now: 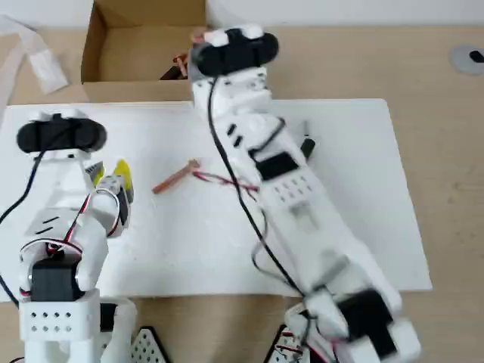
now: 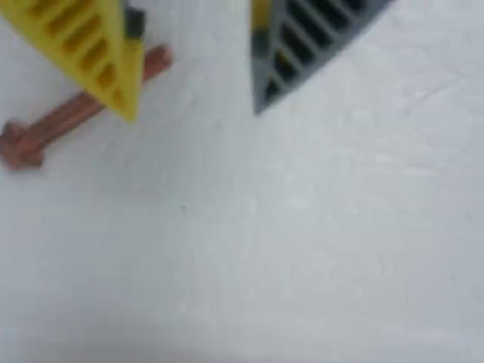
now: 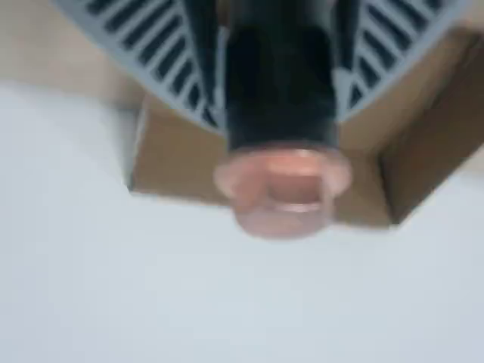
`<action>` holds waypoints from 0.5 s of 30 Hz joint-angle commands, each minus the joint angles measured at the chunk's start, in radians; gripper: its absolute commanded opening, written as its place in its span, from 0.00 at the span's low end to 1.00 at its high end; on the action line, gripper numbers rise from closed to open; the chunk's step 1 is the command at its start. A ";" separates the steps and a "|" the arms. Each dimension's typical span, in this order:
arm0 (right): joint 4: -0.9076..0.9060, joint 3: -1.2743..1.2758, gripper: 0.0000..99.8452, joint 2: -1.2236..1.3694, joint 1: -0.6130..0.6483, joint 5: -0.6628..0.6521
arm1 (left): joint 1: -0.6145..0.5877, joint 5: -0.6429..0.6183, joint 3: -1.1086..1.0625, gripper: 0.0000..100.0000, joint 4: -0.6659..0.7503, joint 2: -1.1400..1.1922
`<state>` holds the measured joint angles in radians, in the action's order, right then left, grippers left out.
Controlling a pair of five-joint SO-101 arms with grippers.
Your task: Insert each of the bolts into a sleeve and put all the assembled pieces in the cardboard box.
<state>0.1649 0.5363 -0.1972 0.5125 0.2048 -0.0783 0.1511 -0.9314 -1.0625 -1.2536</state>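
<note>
My right gripper (image 3: 278,113) is shut on a black sleeve (image 3: 280,83) with a copper bolt head (image 3: 281,189) sticking out of its end. In the high view this gripper (image 1: 180,68) hangs over the right front corner of the cardboard box (image 1: 113,85). A loose copper bolt (image 1: 175,176) lies on the white mat (image 1: 340,227), just right of my left gripper (image 1: 121,180). The left gripper (image 2: 195,112) is open above the mat, its yellow finger (image 2: 98,53) partly covering the bolt (image 2: 68,117).
A small black sleeve (image 1: 308,145) lies on the mat close beside the right arm (image 1: 280,181). Red wires trail from that arm near the loose bolt. The box wall (image 3: 174,162) stands at the mat's far edge. White paper scraps (image 1: 41,64) lie left of the box.
</note>
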 commanded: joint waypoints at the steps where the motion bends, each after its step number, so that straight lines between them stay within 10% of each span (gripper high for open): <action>1: 0.150 -0.183 0.01 0.206 -0.022 -0.011 | -0.008 0.037 0.060 0.10 -0.029 -0.001; 15: 0.316 -1.058 0.01 1.173 -0.068 -0.011 | -0.014 0.034 0.081 0.10 -0.043 -0.004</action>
<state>0.4365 -0.2248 0.8216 0.4695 0.2048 -0.0783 0.1818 -0.9022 -1.1024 -1.2536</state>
